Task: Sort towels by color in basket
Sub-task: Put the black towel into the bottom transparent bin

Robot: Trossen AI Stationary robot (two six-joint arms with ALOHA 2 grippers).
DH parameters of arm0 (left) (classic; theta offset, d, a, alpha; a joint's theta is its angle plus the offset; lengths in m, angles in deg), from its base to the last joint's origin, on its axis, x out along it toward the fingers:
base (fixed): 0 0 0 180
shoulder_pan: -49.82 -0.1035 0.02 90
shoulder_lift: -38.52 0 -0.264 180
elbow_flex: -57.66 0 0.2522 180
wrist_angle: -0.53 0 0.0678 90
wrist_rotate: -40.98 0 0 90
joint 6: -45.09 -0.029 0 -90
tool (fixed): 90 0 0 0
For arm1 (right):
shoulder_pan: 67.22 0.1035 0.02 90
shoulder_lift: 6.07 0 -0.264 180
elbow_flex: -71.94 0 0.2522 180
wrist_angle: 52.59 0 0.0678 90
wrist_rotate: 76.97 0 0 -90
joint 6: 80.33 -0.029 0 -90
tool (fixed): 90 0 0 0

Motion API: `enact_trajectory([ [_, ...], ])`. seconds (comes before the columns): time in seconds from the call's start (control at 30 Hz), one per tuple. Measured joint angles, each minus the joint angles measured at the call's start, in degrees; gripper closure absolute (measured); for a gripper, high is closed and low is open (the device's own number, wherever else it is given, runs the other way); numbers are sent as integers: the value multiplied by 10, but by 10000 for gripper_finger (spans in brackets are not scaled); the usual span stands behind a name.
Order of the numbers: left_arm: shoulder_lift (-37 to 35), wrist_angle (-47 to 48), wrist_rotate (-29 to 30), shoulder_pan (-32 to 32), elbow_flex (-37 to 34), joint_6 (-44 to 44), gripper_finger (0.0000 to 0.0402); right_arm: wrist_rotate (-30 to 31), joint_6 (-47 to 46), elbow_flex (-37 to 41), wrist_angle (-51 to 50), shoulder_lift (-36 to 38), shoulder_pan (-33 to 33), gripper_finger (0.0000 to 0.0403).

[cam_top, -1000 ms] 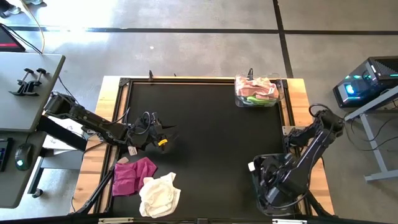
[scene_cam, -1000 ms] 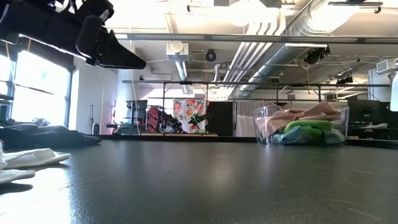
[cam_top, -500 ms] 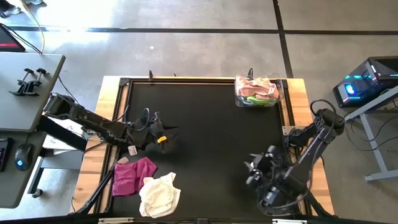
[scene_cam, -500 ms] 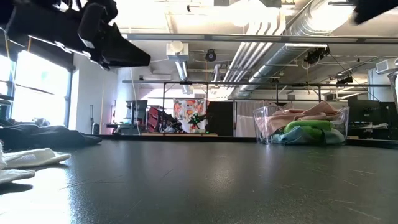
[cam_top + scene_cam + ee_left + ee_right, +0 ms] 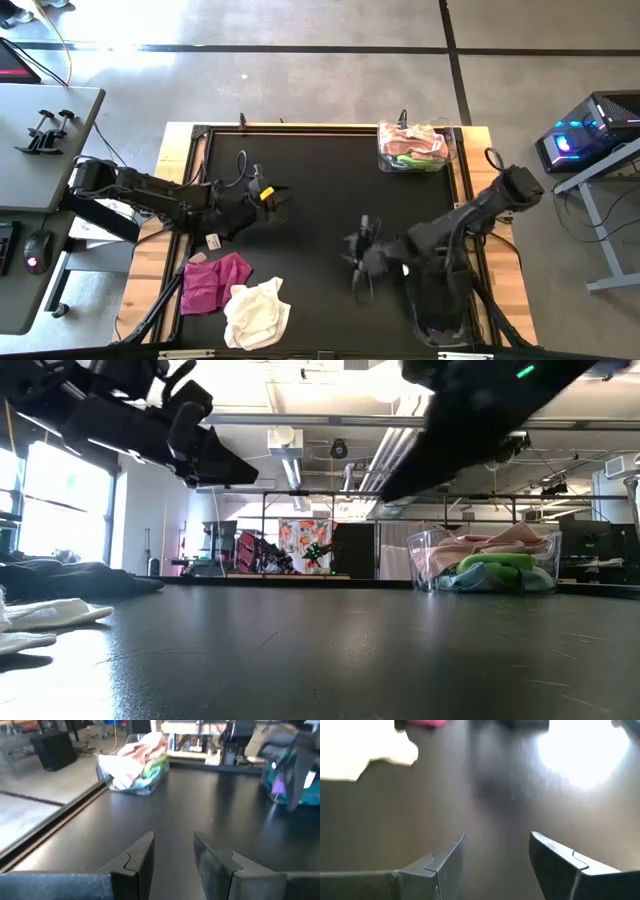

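A magenta towel (image 5: pixel 213 283) and a cream towel (image 5: pixel 257 312) lie flat on the black table near its front left. The cream towel overlaps the magenta towel's near right corner. A clear basket (image 5: pixel 447 150) at the far right holds pink and green towels (image 5: pixel 412 142). My left gripper (image 5: pixel 277 198) hovers open and empty above the table, just beyond the magenta towel. My right gripper (image 5: pixel 358 262) hangs open and empty over the table's middle, pointing toward the two loose towels. The right wrist view shows the cream towel (image 5: pixel 365 745) and the magenta towel (image 5: pixel 427 722) ahead.
A dark bin (image 5: pixel 440 305) sits at the near right corner under my right arm. In the left wrist view, teal and purple cloth (image 5: pixel 285 782) shows there. Wooden rails (image 5: pixel 170 180) frame the black mat. Bare mat lies between both grippers and the clear basket.
My right gripper has swung out of the dark bin at the near right and gone toward the table's left, to its middle. My left gripper has shifted a little toward the far and right edges. The towels have not moved.
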Motion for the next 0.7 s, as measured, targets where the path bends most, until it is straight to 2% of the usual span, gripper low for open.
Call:
enact_trajectory([
  [0.13,1,-10,-83,-54,0,-10,277,-65,106,65,187,0,-86,192],
  [0.33,2,-26,-88,-114,0,-28,277,-197,132,137,372,0,-217,192],
  [0.47,2,-28,-88,-139,0,-76,277,-235,156,152,415,0,-274,192],
  [0.7,2,-50,-88,-157,0,-171,277,-238,255,152,472,0,-332,192],
])
